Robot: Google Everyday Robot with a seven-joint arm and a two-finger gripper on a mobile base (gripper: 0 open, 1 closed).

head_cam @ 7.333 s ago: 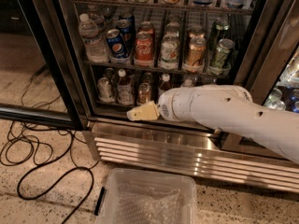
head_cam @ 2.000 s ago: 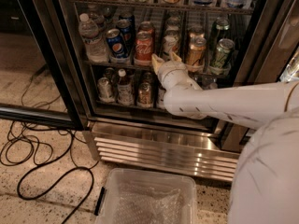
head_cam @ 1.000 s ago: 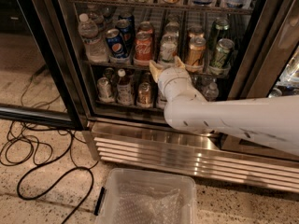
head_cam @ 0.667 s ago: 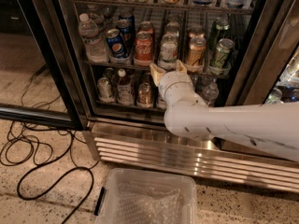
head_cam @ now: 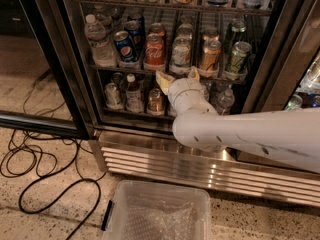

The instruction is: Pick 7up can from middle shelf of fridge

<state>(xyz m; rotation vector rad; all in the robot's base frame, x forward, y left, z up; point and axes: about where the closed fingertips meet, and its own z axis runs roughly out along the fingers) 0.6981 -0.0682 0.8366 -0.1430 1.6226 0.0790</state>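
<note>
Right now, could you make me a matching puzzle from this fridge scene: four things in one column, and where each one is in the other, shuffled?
Things:
1. 7up can
2. Pepsi can
3. tool
4. clear plastic bin

Places:
A. on the floor before the fridge
B. next to the water bottle
C. open, at the front edge of the middle shelf, just below the 7up can
D. between the red cola can and the gold-tan can

Pairs: 1-D, 2-B, 3-C, 4-A.

7up can [head_cam: 180, 55] silver-white, green print; tan-fingered white gripper [head_cam: 178, 77] just below it; fridge [head_cam: 69, 84] frame black.
</note>
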